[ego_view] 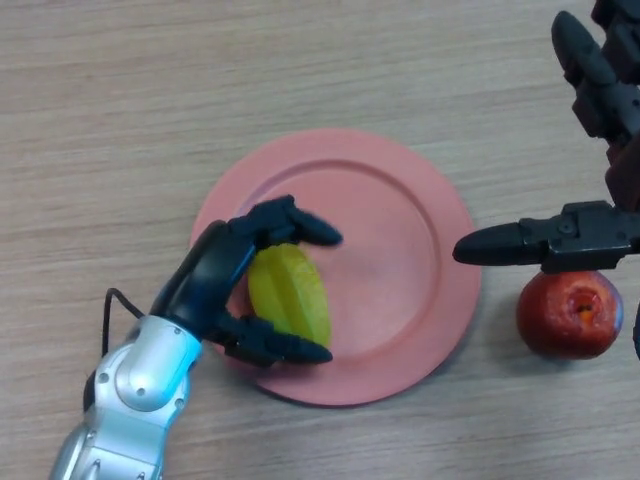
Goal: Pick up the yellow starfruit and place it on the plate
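Observation:
The yellow starfruit (291,295) is over the left part of the pink plate (400,250), held by my left hand (215,275). Its fingers curl over the fruit's top and its thumb presses the lower side. I cannot tell whether the fruit rests on the plate or hangs just above it. My right hand (590,235) is at the right edge of the view, fingers straight and spread, one finger pointing left over the plate's right rim.
A red apple-like fruit (568,315) sits on the wooden table (120,120) just right of the plate, under my right hand.

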